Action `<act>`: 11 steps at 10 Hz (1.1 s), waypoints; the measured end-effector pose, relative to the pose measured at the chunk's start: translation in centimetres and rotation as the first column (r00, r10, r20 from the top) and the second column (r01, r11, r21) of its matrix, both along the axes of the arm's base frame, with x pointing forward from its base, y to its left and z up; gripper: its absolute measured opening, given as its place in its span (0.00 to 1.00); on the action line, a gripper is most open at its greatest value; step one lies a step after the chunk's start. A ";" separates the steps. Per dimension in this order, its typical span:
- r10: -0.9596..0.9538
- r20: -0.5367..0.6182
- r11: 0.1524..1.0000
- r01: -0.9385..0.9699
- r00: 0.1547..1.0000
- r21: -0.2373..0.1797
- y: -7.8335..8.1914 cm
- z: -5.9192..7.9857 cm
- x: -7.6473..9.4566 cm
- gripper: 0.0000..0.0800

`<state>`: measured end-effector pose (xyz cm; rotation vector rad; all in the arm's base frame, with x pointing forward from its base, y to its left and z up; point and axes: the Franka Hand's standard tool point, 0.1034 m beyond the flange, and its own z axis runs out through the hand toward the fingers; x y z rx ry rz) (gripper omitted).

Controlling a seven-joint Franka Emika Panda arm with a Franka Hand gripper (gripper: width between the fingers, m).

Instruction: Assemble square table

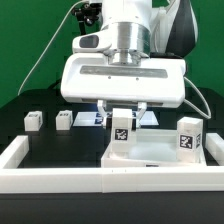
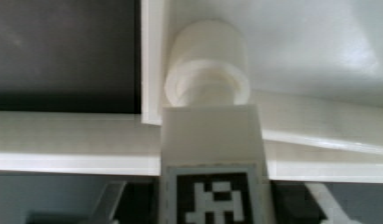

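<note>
seating a tagged leg (image 1: 121, 131) in the square table top (image 1: 160, 158)
our gripper (image 1: 122, 120) clamps the leg upright over the top's corner at the exterior view's left; we should keep it vertical, centre its rounded tip, lower slowly, then twist.

Bright light, blurred wrist view

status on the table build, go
Gripper shut on leg. Held upright at table top corner. Another leg stands on top, two loose legs aside. No obstruction seen.
</note>
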<state>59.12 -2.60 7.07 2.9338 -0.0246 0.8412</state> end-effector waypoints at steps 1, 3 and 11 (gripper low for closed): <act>0.017 0.001 1.000 -0.017 1.000 -0.005 -1.2 0.0 0.0 0.36; 0.021 0.003 0.999 -0.021 1.000 0.033 -2.1 -0.1 0.1 0.36; -0.042 0.009 0.990 0.040 0.999 0.138 -2.2 -1.1 -0.7 0.36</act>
